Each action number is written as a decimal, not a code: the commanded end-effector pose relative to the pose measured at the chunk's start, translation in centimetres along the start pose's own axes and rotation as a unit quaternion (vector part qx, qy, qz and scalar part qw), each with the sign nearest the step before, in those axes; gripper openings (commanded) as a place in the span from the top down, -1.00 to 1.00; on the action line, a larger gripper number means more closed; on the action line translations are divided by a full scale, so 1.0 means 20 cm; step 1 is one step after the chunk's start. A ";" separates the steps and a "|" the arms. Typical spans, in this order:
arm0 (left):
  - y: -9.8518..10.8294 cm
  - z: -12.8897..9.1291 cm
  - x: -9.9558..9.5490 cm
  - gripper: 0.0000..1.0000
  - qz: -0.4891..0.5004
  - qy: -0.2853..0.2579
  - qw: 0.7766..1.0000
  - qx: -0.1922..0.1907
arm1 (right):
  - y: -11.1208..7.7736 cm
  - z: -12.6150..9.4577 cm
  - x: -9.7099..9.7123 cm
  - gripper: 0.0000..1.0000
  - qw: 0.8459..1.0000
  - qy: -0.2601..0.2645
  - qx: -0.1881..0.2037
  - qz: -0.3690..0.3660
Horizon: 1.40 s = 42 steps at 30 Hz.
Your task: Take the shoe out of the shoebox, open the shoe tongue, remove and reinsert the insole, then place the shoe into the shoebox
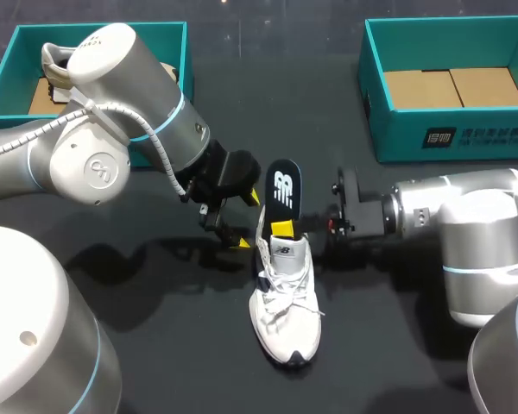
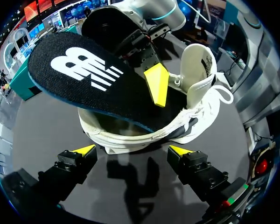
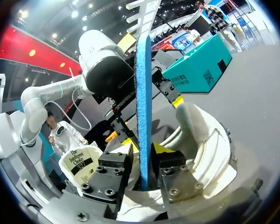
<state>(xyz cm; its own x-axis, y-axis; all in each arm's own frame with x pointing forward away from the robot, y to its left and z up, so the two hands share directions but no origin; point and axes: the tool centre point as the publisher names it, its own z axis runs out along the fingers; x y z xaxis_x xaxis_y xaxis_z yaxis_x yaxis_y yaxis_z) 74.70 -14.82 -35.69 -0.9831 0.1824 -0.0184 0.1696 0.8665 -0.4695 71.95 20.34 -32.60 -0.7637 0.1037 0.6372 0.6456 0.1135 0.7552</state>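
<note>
A white shoe (image 1: 285, 302) lies on the dark table, toe toward me. Its black insole (image 1: 282, 191) stands up out of the heel opening, the lower end still inside. My right gripper (image 1: 281, 228) comes in from the right and is shut on the insole (image 3: 143, 84), one finger close against each face. In the left wrist view the insole (image 2: 84, 74) slopes over the shoe (image 2: 130, 137), with one yellow fingertip (image 2: 157, 84) of the right gripper on it. The tongue (image 2: 198, 65) is pulled up. My left gripper (image 1: 233, 235) is open beside the heel, holding nothing (image 2: 133, 150).
A teal shoebox (image 1: 371, 95) with a bare cardboard floor stands at the back right. A second teal box (image 1: 173, 52) at the back left holds another shoe (image 1: 56, 65), partly hidden by my left arm.
</note>
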 end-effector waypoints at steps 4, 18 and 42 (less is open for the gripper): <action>0.00 0.00 0.00 -1.00 0.000 0.000 1.000 -0.001 | 0.11 0.00 0.00 0.59 1.000 0.001 0.022 -0.017; 0.00 0.00 0.00 -1.00 0.000 0.000 1.000 -0.001 | 0.12 0.02 -0.06 1.00 1.000 0.007 0.028 -0.005; 0.00 0.00 0.00 -1.00 0.000 0.000 1.000 -0.001 | 0.15 0.01 0.01 0.28 0.999 -0.005 0.024 -0.023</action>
<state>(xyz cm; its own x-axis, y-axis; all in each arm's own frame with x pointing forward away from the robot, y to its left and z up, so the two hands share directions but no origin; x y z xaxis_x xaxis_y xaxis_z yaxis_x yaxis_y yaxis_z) 74.70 -14.82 -35.69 -0.9831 0.1824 -0.0184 0.1696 0.8665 -0.4695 72.96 21.04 -31.31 -0.7894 0.1068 0.6045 0.6139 0.1341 0.7779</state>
